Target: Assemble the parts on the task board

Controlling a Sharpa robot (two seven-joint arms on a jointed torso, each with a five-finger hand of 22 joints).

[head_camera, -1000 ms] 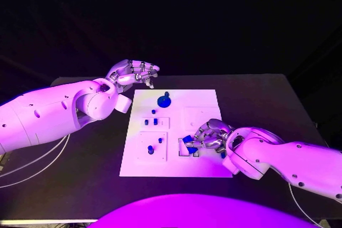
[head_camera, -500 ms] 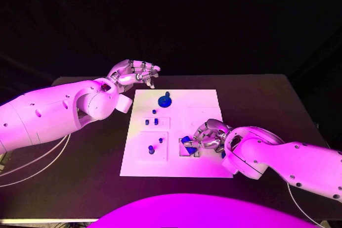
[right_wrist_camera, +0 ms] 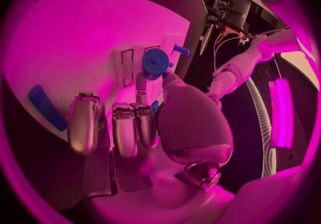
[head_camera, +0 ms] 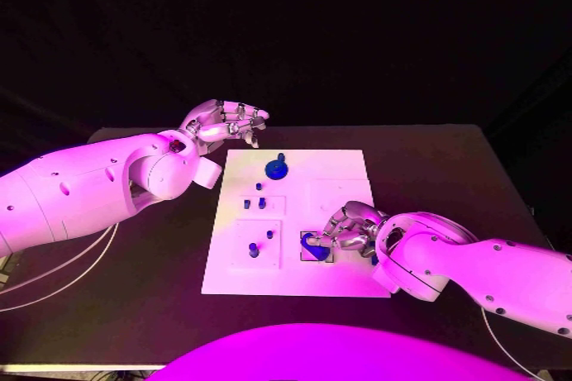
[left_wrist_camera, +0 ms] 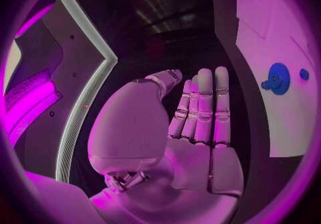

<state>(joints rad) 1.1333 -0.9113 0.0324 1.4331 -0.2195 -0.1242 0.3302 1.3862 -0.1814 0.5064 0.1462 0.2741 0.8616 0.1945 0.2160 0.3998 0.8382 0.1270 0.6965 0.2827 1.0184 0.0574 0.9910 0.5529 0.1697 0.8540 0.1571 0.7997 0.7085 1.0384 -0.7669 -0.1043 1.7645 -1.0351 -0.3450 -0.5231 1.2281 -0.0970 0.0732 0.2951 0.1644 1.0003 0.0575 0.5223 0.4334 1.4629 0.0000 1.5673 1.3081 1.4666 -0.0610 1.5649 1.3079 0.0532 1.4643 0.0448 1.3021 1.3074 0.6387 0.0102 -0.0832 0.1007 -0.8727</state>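
Head view: right robot hand (head_camera: pixel 347 230) grips blue part (head_camera: pixel 313 244); board (head_camera: pixel 340 168) beneath.

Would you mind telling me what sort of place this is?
Probably a robotics lab test bench: a black table, a white task board with small blue parts, and a dark backdrop.

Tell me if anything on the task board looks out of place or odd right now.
Nothing stands out. The task board lies flat on the table, blue parts stand in it, and the right hand works a blue part near its lower middle.
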